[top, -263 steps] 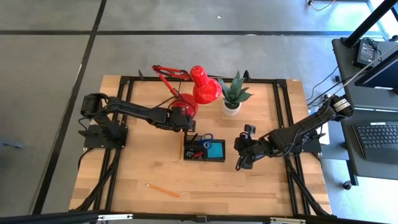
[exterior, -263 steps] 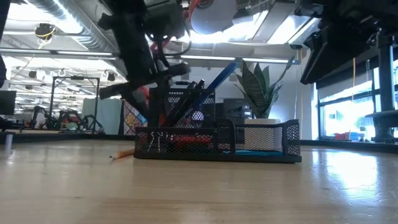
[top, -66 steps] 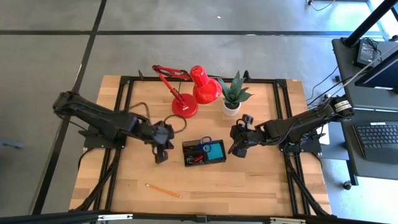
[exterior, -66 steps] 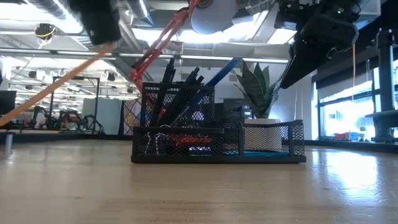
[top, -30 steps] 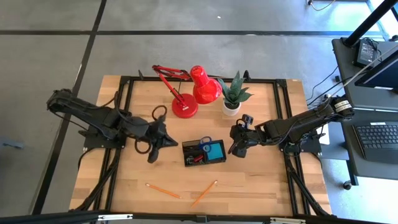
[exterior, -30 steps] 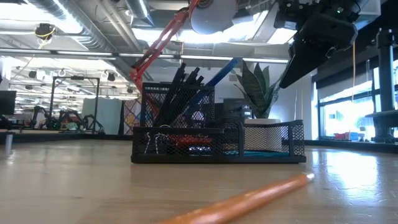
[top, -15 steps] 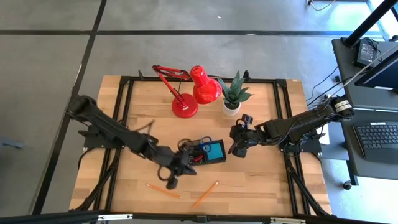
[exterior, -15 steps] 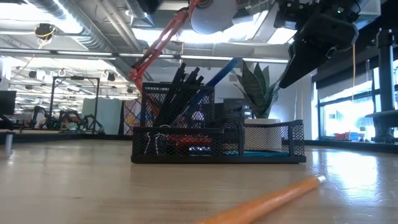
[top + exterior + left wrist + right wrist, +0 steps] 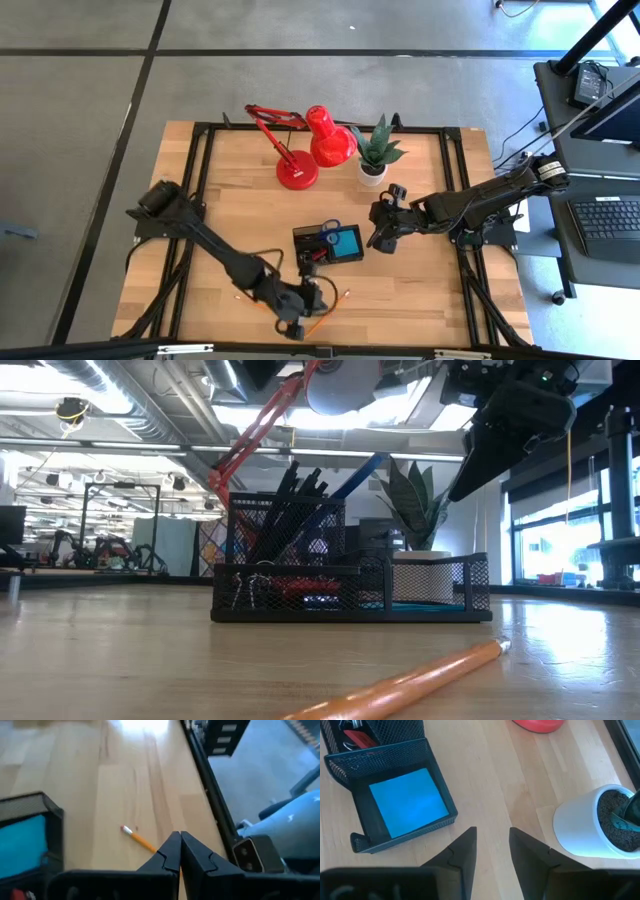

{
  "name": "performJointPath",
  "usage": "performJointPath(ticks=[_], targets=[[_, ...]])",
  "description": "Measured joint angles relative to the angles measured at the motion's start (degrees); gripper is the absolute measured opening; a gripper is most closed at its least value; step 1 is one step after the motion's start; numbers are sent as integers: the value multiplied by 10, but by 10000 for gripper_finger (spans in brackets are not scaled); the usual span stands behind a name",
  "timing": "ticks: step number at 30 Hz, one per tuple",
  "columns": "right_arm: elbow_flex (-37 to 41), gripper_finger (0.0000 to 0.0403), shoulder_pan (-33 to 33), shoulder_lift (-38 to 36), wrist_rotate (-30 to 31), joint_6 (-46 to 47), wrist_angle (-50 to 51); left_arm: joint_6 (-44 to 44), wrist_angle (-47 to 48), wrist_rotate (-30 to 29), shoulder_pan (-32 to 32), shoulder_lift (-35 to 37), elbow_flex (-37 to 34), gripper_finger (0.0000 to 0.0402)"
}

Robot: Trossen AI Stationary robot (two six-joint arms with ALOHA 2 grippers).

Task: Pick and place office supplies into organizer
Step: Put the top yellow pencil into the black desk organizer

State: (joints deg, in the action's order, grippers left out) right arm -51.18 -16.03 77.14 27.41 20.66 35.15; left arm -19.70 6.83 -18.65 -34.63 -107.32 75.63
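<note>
The organizer (image 9: 328,243), a black mesh tray, stands mid-table. It holds a blue note pad (image 9: 407,802), blue-handled scissors (image 9: 331,225) and upright pens (image 9: 300,485). An orange pencil (image 9: 137,837) lies flat on the wood near the front edge, also seen in the low view (image 9: 400,685). My left gripper (image 9: 177,851) is shut and hangs over that pencil (image 9: 343,296), its fingers hiding the pencil's middle. A second pencil's end (image 9: 238,297) peeks out beside the left arm. My right gripper (image 9: 492,845) stands open above the table, just right of the organizer.
A red desk lamp (image 9: 315,140) and a potted plant in a white pot (image 9: 374,155) stand at the far side. The black frame rail (image 9: 215,805) along the near edge runs close to my left gripper. Bare wood lies between the organizer and the pencils.
My left gripper, now shut, has swept from the organizer's left toward the table's near edge and rightward, sinking as it went. It now stands over the pencil in front of the organizer.
</note>
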Motion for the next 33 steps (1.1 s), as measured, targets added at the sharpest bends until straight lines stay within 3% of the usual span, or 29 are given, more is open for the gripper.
performJointPath(ticks=[5,14,25,33], targets=[[0,120,0,0,0,-3,-11,-39,54,-2,-7,-54,63,2],[0,120,0,0,0,-2,-14,-66,50,52,4,-121,124,1],[0,120,0,0,0,-3,-18,-123,53,129,25,-178,129,1],[0,120,0,0,0,-4,-24,-180,107,172,33,-195,129,1]])
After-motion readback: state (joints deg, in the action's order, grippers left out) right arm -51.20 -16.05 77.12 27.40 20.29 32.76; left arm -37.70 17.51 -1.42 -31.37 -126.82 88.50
